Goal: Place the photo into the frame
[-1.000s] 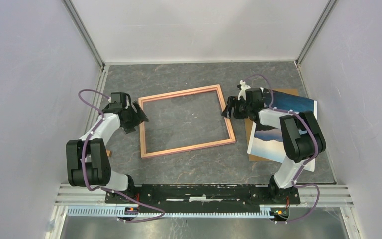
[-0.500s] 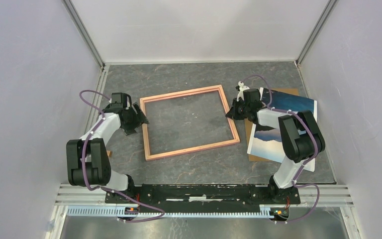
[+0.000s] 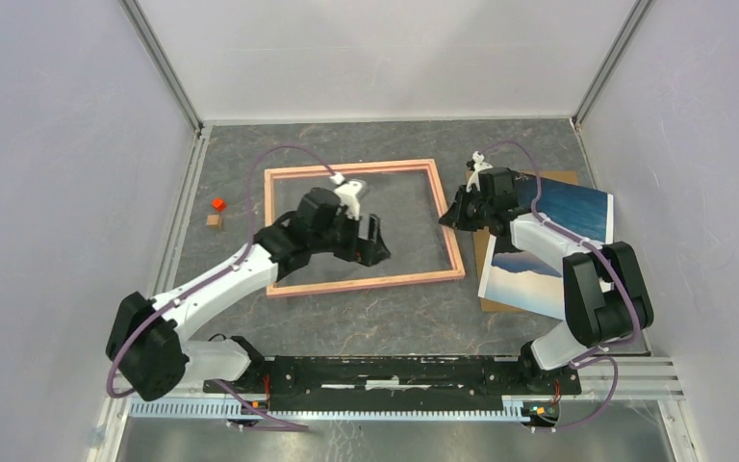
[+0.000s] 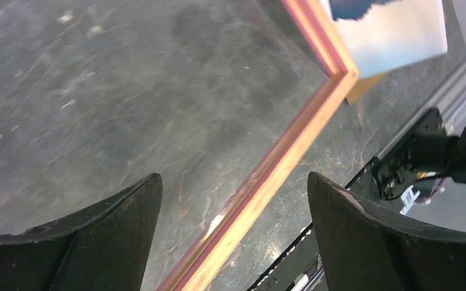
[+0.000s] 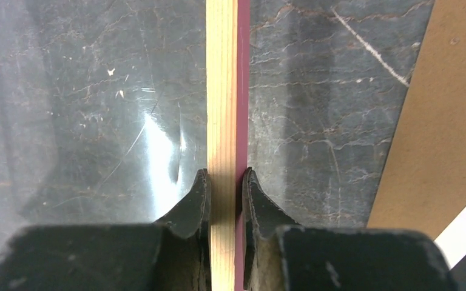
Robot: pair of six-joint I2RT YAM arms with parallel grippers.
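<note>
The right gripper [image 5: 224, 182] has its jaws nearly closed, pinching the right-hand rail of the thin-railed, salmon-pink rectangular picture frame [image 3: 346, 286], which is held up on that side off the grey marbled table [image 3: 346, 327]. The left gripper [image 4: 233, 182] hangs with its jaws spread wide and nothing between them, above the frame's inner area towards its near right corner. The large glossy photo [image 3: 577, 207] of dark cliffs, blue water and pale sky lies outside the frame, just beside its right rail, on a plain brown backing board [image 5: 437, 121], with the right arm stretched over it. Left of the frame, apart from its rail, sit a small red cube [image 3: 216, 203] and a small tan cube [image 3: 213, 220]. The grip is on a narrow strip of wood, so a pull or lift could, I judge, twist the frame in the jaws or let it slip. A low swing to the right would push the rail into the photo and board and shove them askew.
</note>
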